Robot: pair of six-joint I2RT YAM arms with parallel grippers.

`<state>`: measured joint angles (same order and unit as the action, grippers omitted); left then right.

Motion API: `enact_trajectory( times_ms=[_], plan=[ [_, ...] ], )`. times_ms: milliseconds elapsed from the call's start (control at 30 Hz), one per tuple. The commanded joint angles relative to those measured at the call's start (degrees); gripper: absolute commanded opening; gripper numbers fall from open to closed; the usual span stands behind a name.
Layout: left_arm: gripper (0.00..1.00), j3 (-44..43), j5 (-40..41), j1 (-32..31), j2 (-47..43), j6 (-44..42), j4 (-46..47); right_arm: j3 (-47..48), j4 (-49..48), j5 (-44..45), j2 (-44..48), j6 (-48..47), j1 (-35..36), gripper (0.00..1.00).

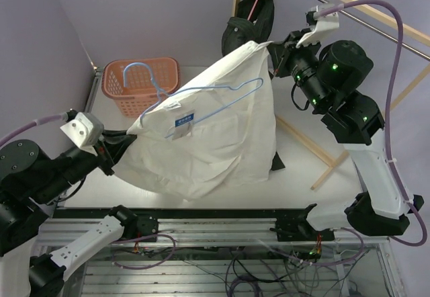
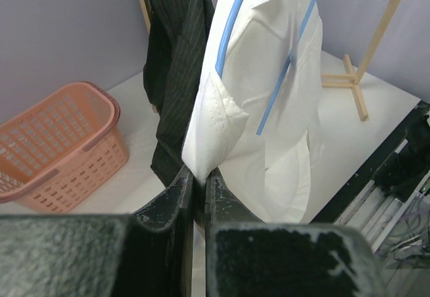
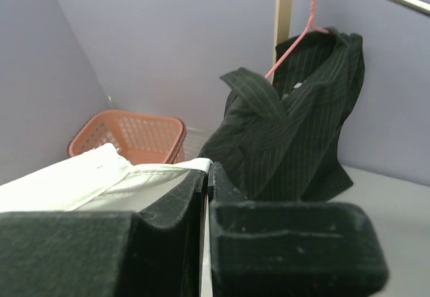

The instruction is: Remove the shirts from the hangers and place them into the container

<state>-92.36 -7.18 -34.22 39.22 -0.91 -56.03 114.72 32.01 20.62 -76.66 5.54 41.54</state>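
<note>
Left gripper: closed on a fold of the white shirt, a pinch seen in its wrist view. Right gripper: clamped on the shirt's far edge. Overhead shows the shirt stretched between them, with the light blue hanger across it and the orange laundry basket just behind. Farthest: the pinstriped shirt on the pink hanger.

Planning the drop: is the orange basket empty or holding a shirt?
Empty: left wrist view shows only bare lattice inside the basket; white shirt and dark shirt are both outside it.
</note>
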Motion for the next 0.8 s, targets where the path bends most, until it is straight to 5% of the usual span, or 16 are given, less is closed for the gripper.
enact_trajectory(
  times_ms=[0,33,100,333,533,767],
  plan=[
    [0.07,0.18,1.56,0.38,-1.91,0.47,-2.53,5.22,3.93,-1.5,0.56,0.4,-1.31,0.19],
    [0.07,0.24,1.18,0.4,-1.54,0.42,-2.42,6.79,6.69,-3.75,0.1,0.8,-1.37,0.33],
    [0.07,0.67,0.36,0.54,-0.76,0.02,-1.71,9.77,11.25,-8.4,0.18,1.31,-1.37,0.45],
    [0.07,2.24,-8.37,0.91,3.65,-4.11,1.44,23.87,27.04,-29.95,0.67,-1.02,-1.35,0.54],
    [0.07,1.46,-15.65,0.91,8.98,-5.17,4.98,9.88,27.41,-44.54,6.89,-1.89,-1.31,0.56],
    [0.07,-1.1,-22.11,0.95,13.46,-7.88,4.25,1.22,27.49,-46.54,6.1,-4.63,-1.35,0.54]
  ],
)
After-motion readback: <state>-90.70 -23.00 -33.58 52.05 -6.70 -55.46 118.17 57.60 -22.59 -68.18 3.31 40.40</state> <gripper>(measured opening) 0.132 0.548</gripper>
